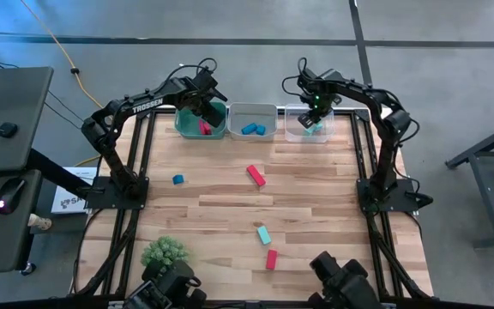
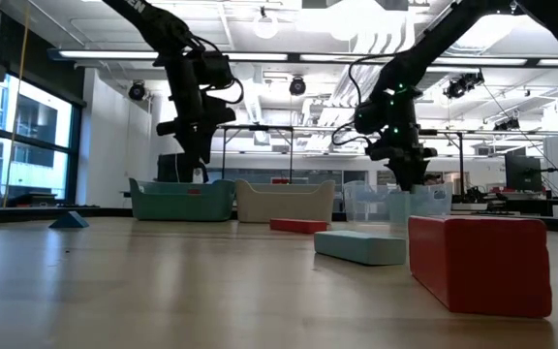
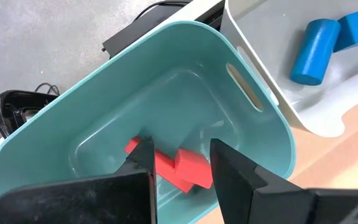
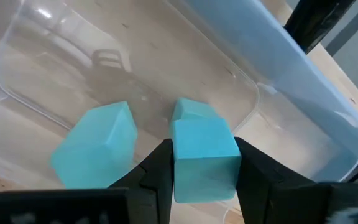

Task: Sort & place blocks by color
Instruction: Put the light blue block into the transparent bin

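Hovering over the clear bin [image 4: 303, 93], right fingers [image 4: 157, 177] clamp a teal block [image 4: 204, 158].

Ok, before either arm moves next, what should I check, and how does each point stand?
1. Right gripper shut on a teal block: ok.
2. It hangs over the clear bin, two teal blocks already inside: ok.
3. Left gripper open, nothing between its fingers: ok.
4. It is over the teal bin, red blocks lying inside: ok.
5. Middle bin holds only blue: ok.
6. Table cleared: not ok; the blue block, two red and one teal remain.
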You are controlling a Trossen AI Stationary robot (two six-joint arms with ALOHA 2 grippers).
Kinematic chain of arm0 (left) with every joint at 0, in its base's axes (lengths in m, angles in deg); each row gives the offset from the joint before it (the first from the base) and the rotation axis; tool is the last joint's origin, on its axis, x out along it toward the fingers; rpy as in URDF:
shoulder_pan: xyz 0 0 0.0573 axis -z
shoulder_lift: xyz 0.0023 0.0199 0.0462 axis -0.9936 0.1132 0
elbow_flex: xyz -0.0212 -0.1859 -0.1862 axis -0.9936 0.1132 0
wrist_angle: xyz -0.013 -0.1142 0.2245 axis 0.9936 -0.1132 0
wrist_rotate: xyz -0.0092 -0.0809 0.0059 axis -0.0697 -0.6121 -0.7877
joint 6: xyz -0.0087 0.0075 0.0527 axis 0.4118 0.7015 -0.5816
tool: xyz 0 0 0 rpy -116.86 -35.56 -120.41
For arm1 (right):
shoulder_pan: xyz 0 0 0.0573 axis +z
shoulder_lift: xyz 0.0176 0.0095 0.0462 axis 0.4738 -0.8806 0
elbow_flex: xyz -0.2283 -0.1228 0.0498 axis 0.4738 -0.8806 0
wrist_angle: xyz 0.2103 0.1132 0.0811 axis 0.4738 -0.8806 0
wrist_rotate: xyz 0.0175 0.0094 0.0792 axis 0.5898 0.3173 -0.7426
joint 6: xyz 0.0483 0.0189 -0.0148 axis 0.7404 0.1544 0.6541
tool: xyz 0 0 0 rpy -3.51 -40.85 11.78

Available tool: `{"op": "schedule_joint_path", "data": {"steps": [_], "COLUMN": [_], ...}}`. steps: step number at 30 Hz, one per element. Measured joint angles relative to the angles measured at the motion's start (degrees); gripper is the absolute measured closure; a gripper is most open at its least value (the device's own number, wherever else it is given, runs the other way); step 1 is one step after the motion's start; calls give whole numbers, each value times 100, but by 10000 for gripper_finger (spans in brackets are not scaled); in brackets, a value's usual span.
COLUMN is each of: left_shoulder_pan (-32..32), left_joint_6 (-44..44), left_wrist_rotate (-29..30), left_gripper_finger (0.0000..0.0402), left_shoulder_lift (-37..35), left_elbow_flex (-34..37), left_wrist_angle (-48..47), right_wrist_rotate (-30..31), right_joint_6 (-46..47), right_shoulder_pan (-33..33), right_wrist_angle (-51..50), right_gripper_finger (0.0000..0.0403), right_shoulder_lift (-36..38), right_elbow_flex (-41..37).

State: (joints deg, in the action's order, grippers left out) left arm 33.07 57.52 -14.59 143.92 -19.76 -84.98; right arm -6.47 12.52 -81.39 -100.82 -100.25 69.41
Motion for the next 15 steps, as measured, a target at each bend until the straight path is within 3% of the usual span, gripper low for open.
{"op": "schedule_joint_path", "data": {"steps": [15], "left_shoulder_pan": [2], "left_joint_6": [0], "left_wrist_rotate": [0], "left_gripper_finger": [326], "left_shoulder_lift": [0], "left_elbow_flex": [0], "left_wrist_angle": [-2], "right_wrist_rotate": [-153], "right_joint_6": [-3], "right_shoulder_pan": [-131], "right_wrist_angle": [-9], "right_gripper_finger": [286], "right_shoulder_lift": [-35], "right_elbow_flex": [0]}}
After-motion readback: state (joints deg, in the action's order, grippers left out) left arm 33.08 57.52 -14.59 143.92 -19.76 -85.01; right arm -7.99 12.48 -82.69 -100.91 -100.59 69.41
